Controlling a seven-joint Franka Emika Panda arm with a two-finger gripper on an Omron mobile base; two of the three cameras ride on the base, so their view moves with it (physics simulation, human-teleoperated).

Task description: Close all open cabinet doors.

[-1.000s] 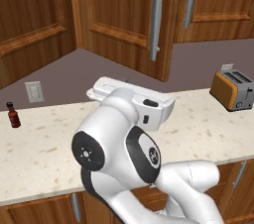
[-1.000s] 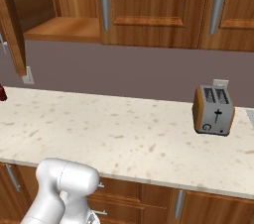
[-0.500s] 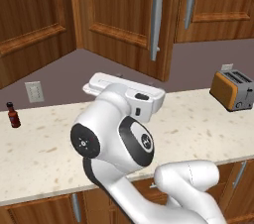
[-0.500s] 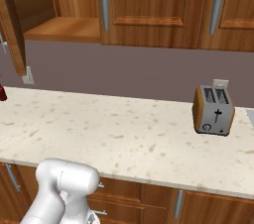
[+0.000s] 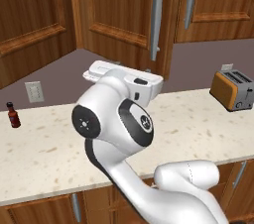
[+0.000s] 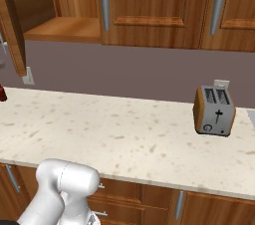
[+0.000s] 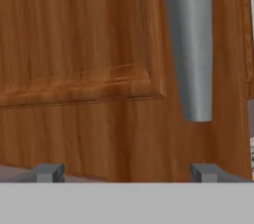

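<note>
An open cabinet door of reddish-brown wood swings out over the counter, its long silver bar handle near its right edge. My white hand is raised just below and in front of this door. In the hand view the door's raised panel fills the frame at close range, with the handle's lower end at upper right. My gripper is open, nothing between its fingertips. From the right, the open door shows edge-on beside the bare cabinet shelf. Two doors to its right are shut.
A speckled counter runs below the cabinets. An orange and silver toaster stands at its right end. A small red bottle and a wall outlet are at the left. Drawer fronts lie under the counter.
My arm has lifted, carrying the hand up and closer to the open door. The gripper stays open and the door has not moved.
</note>
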